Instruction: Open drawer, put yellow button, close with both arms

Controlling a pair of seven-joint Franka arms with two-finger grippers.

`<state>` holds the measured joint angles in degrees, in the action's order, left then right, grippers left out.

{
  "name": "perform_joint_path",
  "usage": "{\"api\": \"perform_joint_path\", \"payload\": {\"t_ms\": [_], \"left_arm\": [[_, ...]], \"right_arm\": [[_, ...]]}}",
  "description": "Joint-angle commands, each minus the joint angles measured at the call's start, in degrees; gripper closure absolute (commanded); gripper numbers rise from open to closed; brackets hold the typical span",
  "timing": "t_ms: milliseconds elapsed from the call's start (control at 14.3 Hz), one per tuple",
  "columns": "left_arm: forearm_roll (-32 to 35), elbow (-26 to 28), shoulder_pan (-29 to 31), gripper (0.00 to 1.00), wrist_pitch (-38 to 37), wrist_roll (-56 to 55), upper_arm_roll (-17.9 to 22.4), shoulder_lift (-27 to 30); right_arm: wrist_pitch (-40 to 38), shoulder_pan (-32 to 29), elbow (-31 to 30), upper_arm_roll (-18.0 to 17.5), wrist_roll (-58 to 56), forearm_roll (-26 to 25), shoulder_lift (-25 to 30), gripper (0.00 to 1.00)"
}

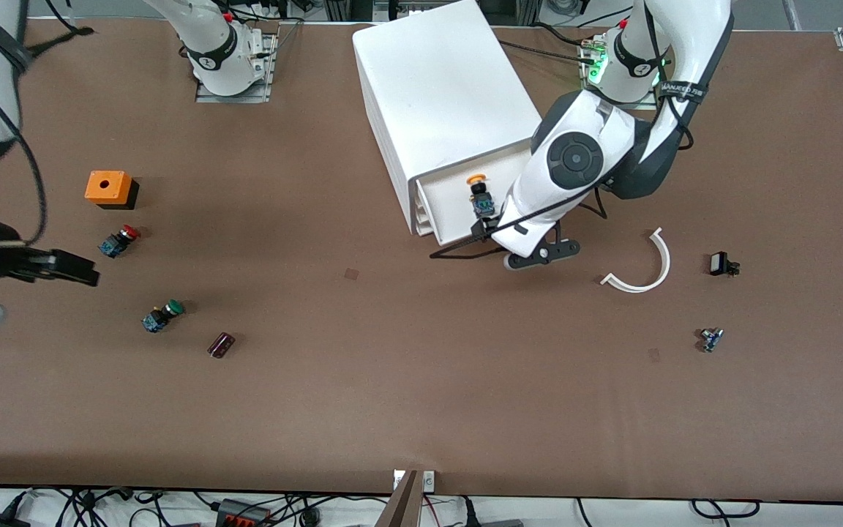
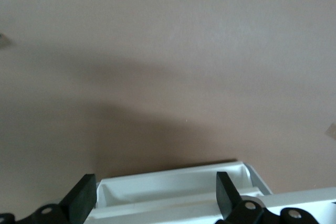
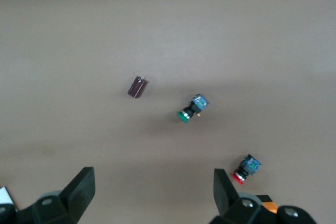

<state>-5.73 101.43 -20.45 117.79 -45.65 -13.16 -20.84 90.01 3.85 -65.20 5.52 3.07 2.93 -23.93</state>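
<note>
Front view: the yellow button [image 1: 478,196] stands in the pulled-out drawer [image 1: 442,203], the left hand [image 1: 491,233] over its front edge. Left wrist view: fingers [image 2: 82,199] spread empty above the drawer [image 2: 173,192]. Right wrist view: right hand [image 3: 152,195] open, moving above the surface [image 3: 168,35].

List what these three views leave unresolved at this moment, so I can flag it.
- Left gripper: in the front view its fingertips are hidden under the left arm's own wrist over the open drawer.
- Yellow button: its lower body is partly covered by that arm, so whether it rests flat is unclear.
- Right gripper: the front view's edge cuts off its arm.
- Small parts toward the left arm's end: too small to identify.
</note>
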Motion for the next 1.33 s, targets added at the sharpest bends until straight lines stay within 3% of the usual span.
{"api": "perform_joint_path", "payload": {"t_ms": [0,279,628,1047,1256], "left_arm": [[-0.16,5.08,0.32,0.00,0.77,-1.54,-3.27,3.08],[-0.24,6.67,0.41,0.00,0.77,-6.72,-7.05,3.70],[-0.86,7.64,0.50,0.00,-1.16,-7.70,-8.29,5.54],[-0.95,7.29,0.41,0.00,-2.22,-7.97,-8.64,5.46],[-0.16,6.59,1.46,0.00,-2.30,-6.30,-8.47,5.46]], "right_arm": [[5.09,-2.27,-13.27,-1.12,-3.58,-0.65,9.59,0.00],[3.08,-5.52,-12.93,-2.09,-7.02,-1.61,11.62,0.00],[0.87,-4.82,-13.45,-2.27,-6.67,-3.55,12.42,0.00],[6.75,-4.73,-27.50,-2.79,-6.41,-6.44,21.64,0.00],[6.67,-4.64,-28.66,-3.06,-6.15,-6.45,22.35,0.00]]}}
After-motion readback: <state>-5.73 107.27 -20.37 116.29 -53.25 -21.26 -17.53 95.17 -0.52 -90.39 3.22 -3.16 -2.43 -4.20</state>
